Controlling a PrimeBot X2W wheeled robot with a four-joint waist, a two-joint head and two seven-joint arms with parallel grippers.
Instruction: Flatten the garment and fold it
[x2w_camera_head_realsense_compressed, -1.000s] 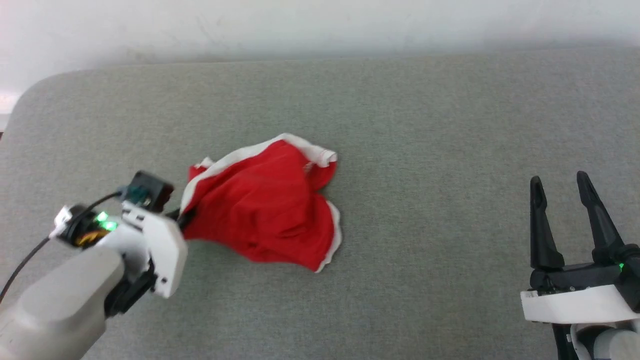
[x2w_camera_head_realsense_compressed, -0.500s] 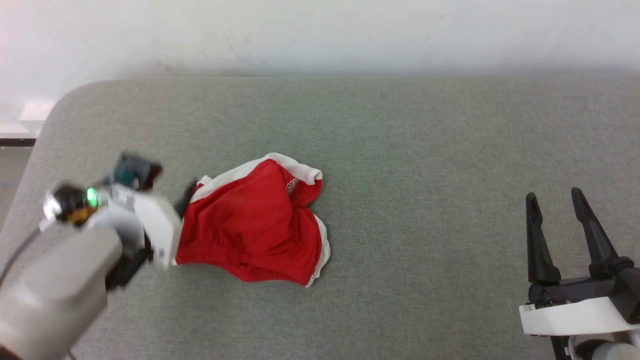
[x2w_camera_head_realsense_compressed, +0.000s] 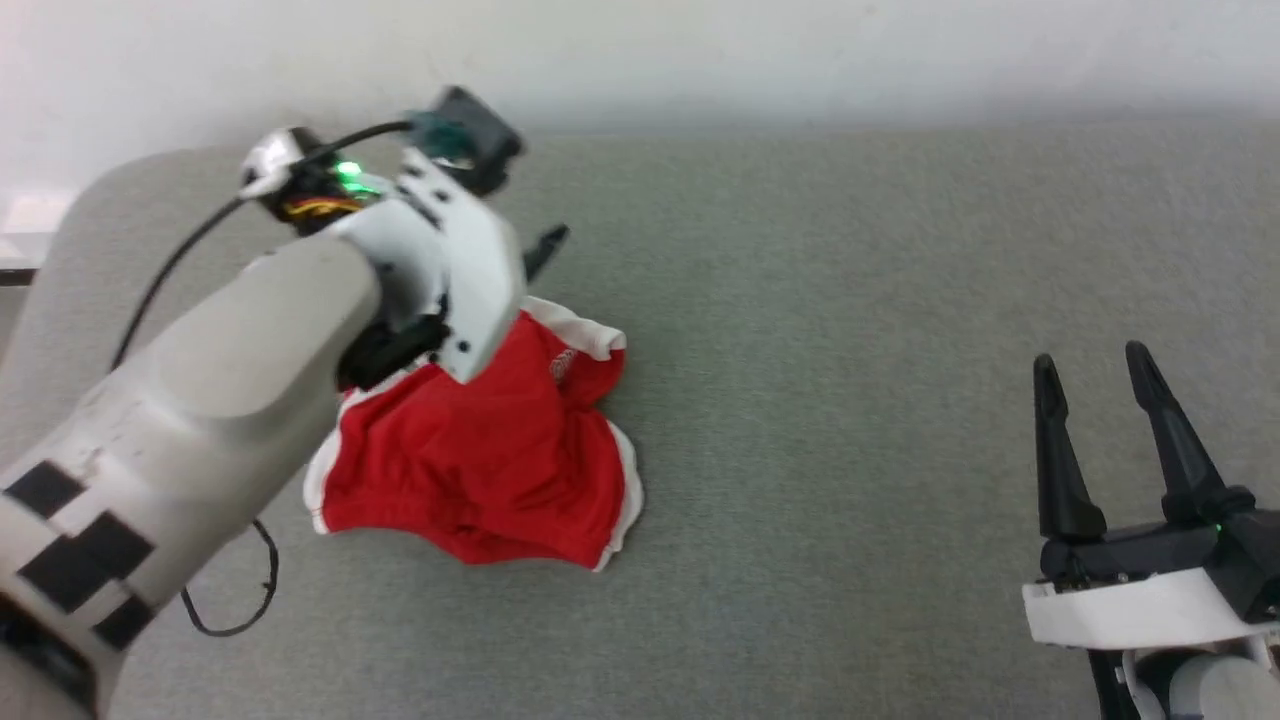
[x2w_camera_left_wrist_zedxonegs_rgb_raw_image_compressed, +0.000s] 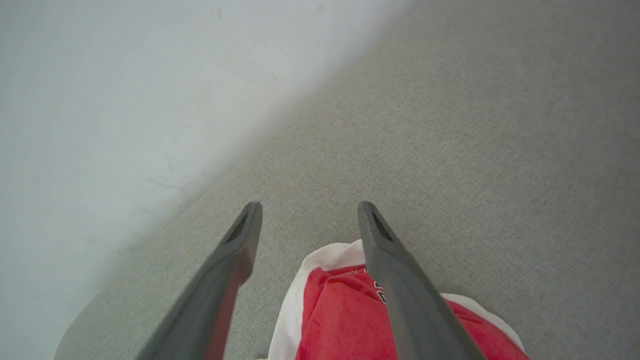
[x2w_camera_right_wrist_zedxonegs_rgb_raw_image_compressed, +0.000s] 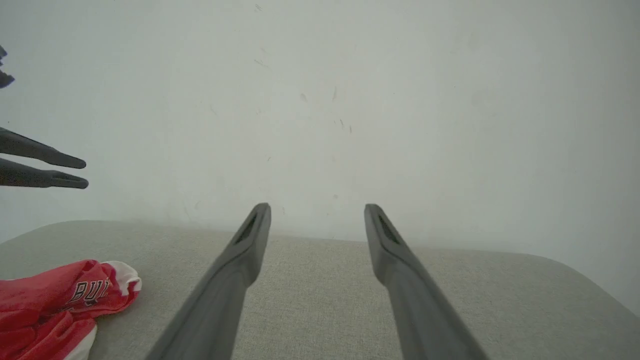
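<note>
On mat, bunched garment (axis unclear)

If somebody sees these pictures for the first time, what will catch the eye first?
The red garment stands out most: it lies crumpled, left of centre on the grey surface. Next comes the left gripper, open and raised over the garment's far edge, holding nothing. The right gripper rests open at the lower right, apart from the cloth.

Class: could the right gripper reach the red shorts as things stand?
Probably yes: the right gripper is open, and bare grey surface lies between it and the shorts, which lie well off to its left.
</note>
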